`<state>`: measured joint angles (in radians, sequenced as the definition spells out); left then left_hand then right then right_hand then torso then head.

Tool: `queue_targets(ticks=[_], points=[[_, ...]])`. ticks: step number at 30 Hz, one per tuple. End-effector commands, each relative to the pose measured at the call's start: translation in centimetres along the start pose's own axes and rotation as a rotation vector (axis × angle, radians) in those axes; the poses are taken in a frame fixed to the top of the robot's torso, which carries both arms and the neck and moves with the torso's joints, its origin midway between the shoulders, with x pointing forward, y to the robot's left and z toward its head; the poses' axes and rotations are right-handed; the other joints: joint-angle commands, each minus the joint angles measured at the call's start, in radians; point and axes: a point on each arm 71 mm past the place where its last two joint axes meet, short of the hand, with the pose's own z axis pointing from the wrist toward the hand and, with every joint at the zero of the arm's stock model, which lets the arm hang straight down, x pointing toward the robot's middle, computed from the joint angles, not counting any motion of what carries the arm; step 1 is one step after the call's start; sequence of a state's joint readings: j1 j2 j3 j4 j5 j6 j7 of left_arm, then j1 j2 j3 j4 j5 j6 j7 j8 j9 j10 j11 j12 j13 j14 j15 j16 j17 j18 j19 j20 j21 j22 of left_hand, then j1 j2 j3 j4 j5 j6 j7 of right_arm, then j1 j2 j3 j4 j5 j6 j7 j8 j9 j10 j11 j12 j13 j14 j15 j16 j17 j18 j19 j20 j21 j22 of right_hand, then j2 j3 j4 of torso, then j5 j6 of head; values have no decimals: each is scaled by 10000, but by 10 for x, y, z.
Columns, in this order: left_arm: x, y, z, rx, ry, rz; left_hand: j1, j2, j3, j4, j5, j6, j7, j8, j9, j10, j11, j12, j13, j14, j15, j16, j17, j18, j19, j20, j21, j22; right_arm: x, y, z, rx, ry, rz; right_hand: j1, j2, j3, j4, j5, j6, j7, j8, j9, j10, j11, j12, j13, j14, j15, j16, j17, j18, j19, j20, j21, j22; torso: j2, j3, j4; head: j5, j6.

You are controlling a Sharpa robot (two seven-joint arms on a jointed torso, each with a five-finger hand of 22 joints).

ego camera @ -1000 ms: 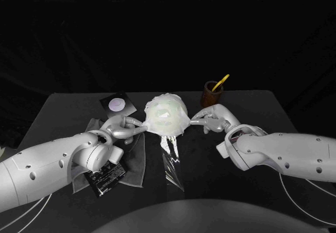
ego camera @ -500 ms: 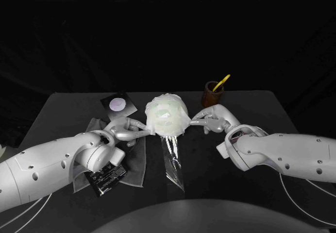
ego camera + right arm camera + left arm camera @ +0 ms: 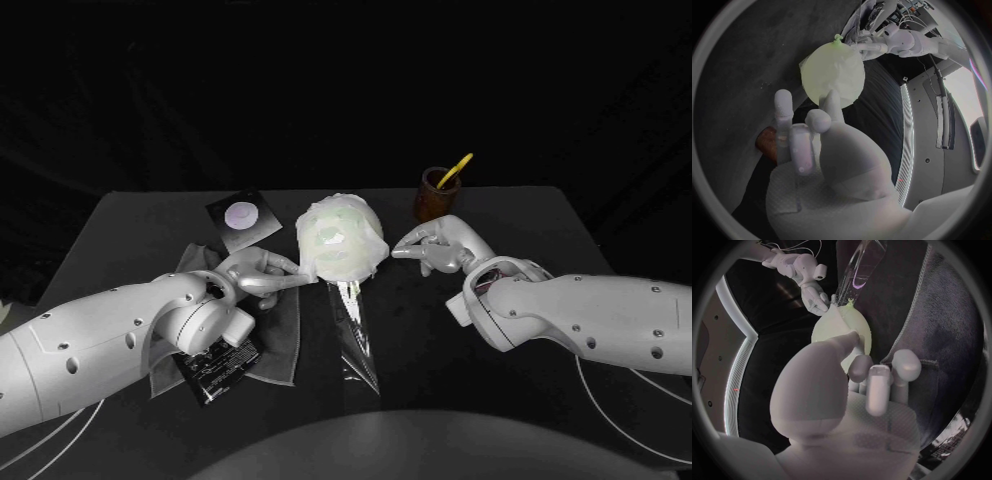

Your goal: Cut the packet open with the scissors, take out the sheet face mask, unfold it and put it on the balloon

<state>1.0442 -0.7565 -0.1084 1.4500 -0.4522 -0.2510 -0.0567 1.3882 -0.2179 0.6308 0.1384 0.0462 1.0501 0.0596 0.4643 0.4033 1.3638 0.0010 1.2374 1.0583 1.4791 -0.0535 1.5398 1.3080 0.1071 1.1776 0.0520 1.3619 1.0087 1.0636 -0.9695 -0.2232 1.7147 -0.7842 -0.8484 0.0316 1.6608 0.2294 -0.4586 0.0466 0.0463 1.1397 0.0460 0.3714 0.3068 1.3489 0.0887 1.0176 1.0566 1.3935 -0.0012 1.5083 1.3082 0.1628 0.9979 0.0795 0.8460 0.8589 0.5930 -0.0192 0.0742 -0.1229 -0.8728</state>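
Bearing the balloon (image 3: pixel 339 245), black table (image 3: pixel 548 215); dark backdrop (image 3: pixel 289 90).

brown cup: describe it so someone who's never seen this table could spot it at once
On the black table, look near the far edge, just beyond the right hand and right of the pale balloon with the sheet face mask on it. The brown cup stands there; unlike the flat things lying nearby, it is upright, with a thin yellow handle poking out of its top.
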Motion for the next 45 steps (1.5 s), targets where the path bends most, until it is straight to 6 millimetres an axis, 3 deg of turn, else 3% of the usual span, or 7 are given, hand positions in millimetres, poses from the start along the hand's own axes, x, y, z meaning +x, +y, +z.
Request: queue_targets(ticks=[1, 12, 14, 19, 38, 41, 45], points=[[-1, 2, 0, -311, -142, 183, -255, 48, -75, 121, 20, -54, -103, 102, 801, 39, -233, -74, -39, 526, -209, -41, 1085, 76, -7, -2, -37, -26, 1, 1, 0, -95, 162, -131, 302, 629, 95, -271, 31, 79, -76, 43, 492, 1716, -1220, 4017, 3718, 1390, -812, 47, 1538, 114, 77, 12, 31, 7, -2, -4, -1, -3, 2], [-9, 1, -1, 12, -837, 183, -187, 198, -150, -98, 24, -493, 14, 55, 920, -234, -160, -320, -298, 375, -197, -203, 520, 108, -111, -27, -147, -218, -1, -1, 0, -104, 87, -42, 280, 632, 97, -278, 30, 47, -68, 54, 517, 1695, -1213, 3948, 3660, 1359, -807, 2, 1454, 134, 8, 11, -38, -56, 6, -6, 14, -6, 2], [-10, 1, -1, 51, -932, 211, -378, -173, -373, -195, 15, -1365, 570, -547, 602, -1111, 298, -1195, -1425, 316, 185, -251, 376, 132, -337, 69, -295, -512, -1, -1, 1, -96, 131, 67, 230, 573, 21, -335, 28, -243, -19, -36, 536, 1596, -1162, 3728, 3487, 1267, -750, -112, 1254, 185, -197, -15, -208, -192, 6, -5, 15, -15, 2], [-12, 2, -3, 51, -1065, 473, -27, -294, -312, -656, 27, -1839, 885, -971, 307, -1491, 572, -1454, -1826, 274, 453, -264, 317, 148, -427, 301, -362, -619, 0, -2, 0, -28, 344, 190, -524, 158, -33, -115, 26, -1363, 633, -737, 334, 1314, -616, 3317, 3192, 975, -276, -385, 767, 119, -487, 7, -311, -168, 2, -8, 12, -13, 2], [-19, 1, -11, 647, -1050, 642, -46, -548, -334, -1370, 23, -2615, 1215, -1623, -269, -2653, 916, -2040, -2903, 82, 778, -344, -65, 314, -1007, 675, -645, -1281, -2, -6, -6, 347, 635, 435, -1281, -258, -59, -49, 21, -2004, 1027, -1365, 225, 1017, -225, 3084, 3075, 713, 79, -428, 545, 91, -778, 298, -401, -97, 6, -5, 16, -32, 2], [-22, -3, -14, 1372, -1207, 40, -85, -392, -205, -1411, 18, -2555, 1291, -1572, -330, -3894, 988, -3128, -4009, -1329, 853, -1431, -3150, 752, -2990, 754, -1878, -3646, -5, -7, -7, 328, 452, 754, -1306, -265, -43, -84, 25, -2083, 1069, -1448, 222, 747, -186, 2655, 2738, 494, 124, -593, 215, 99, -864, 353, -452, -101, 3, -4, 11, -35, 2], [-26, -11, -18, 2446, -1341, -787, -101, -262, 183, -1499, 42, -2620, 1365, -1539, -406, -4770, 1150, -4567, -5061, -3994, 978, -3695, -7029, 714, -3739, 872, -2615, -3984, -8, -6, -8, 146, 245, 1240, -1193, -140, -17, -222, 35, -2372, 1227, -1663, 218, -1285, -58, -432, 370, -1216, 304, -2026, -2048, 52, -1487, 516, -936, -280, -6, -3, -3, -29, 2]])
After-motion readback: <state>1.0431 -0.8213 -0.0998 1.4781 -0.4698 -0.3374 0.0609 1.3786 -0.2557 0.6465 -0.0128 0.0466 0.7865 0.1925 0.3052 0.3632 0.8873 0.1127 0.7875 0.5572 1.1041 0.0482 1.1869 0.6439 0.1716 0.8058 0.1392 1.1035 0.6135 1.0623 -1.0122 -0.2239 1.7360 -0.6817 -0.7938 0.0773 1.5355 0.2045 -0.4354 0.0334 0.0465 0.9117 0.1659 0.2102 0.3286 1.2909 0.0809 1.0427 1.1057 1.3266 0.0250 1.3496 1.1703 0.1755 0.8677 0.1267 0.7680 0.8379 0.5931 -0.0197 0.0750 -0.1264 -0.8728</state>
